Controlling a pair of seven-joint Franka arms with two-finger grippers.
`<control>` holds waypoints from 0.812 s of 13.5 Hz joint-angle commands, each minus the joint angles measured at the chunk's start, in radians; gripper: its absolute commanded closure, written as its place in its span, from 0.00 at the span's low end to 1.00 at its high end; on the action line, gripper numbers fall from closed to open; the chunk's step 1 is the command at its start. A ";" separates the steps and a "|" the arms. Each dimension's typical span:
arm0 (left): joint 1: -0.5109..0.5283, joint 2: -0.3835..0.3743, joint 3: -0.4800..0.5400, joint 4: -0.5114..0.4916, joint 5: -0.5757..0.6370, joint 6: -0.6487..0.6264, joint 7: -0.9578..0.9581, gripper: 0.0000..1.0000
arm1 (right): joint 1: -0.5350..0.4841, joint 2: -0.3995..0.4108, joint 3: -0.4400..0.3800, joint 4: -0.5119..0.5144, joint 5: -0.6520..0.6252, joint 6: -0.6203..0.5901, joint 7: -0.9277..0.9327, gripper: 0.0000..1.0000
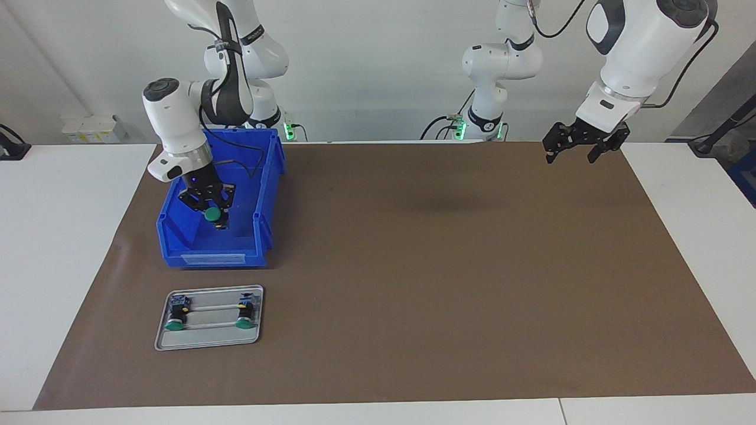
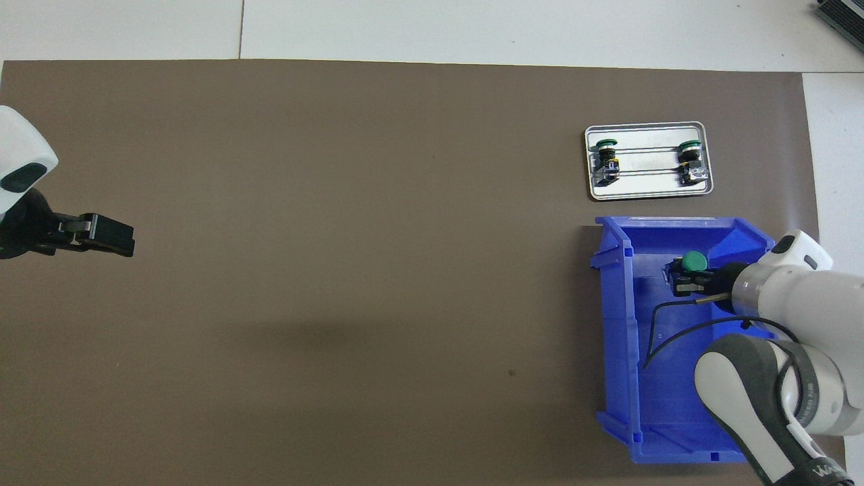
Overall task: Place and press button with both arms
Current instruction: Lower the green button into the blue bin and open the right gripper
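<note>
Over at the right arm's end of the brown mat (image 1: pixel 413 265) sits a blue bin (image 1: pixel 263 195), and that's the landmark for everything else. Inside it, the right gripper (image 1: pixel 211 212) is clamped on the button (image 1: pixel 211 213), green cap showing between the fingers. From the facing view the button looks lifted a bit off the bin floor, though I can't tell how clear of it. No other loose parts in the bin that I can make out, only the arm's black cable drooping in.

Just past the bin, farther from the robots, is a small metal tray (image 1: pixel 209 344). It holds two more green-capped buttons (image 1: pixel 175 316), one toward each end of the tray, lying on their sides with caps pointing away from the robots.

Well away from the bin, toward the other end of the table, the left gripper (image 1: pixel 572 152) hangs over the mat, jaws spread wide, holding nothing, waiting.

View differences: the overhead one shows the button's cap right at the right gripper's tips and the tray's two thin rails clearly. The facing one shows the left gripper's height above the mat, which overhead hides.
</note>
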State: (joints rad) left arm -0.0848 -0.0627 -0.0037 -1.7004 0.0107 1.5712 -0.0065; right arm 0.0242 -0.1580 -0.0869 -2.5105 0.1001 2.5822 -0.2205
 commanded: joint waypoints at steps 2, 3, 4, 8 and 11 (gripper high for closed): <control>-0.007 -0.023 0.008 -0.025 0.015 -0.003 0.007 0.00 | -0.012 0.038 0.012 -0.037 0.044 0.055 -0.069 1.00; -0.007 -0.023 0.008 -0.025 0.015 -0.003 0.007 0.00 | -0.016 0.038 0.012 -0.048 0.044 0.055 -0.080 1.00; -0.007 -0.023 0.008 -0.025 0.015 -0.003 0.007 0.00 | -0.018 0.038 0.012 -0.056 0.044 0.055 -0.083 1.00; -0.007 -0.023 0.008 -0.025 0.015 -0.003 0.007 0.00 | -0.020 0.044 0.012 -0.065 0.046 0.056 -0.065 0.47; -0.007 -0.023 0.008 -0.025 0.015 -0.003 0.007 0.00 | -0.030 0.037 0.010 -0.054 0.046 0.033 -0.056 0.00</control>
State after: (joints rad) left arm -0.0848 -0.0627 -0.0037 -1.7009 0.0107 1.5712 -0.0065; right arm 0.0161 -0.1067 -0.0868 -2.5615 0.1101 2.6136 -0.2568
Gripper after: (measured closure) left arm 0.000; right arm 0.392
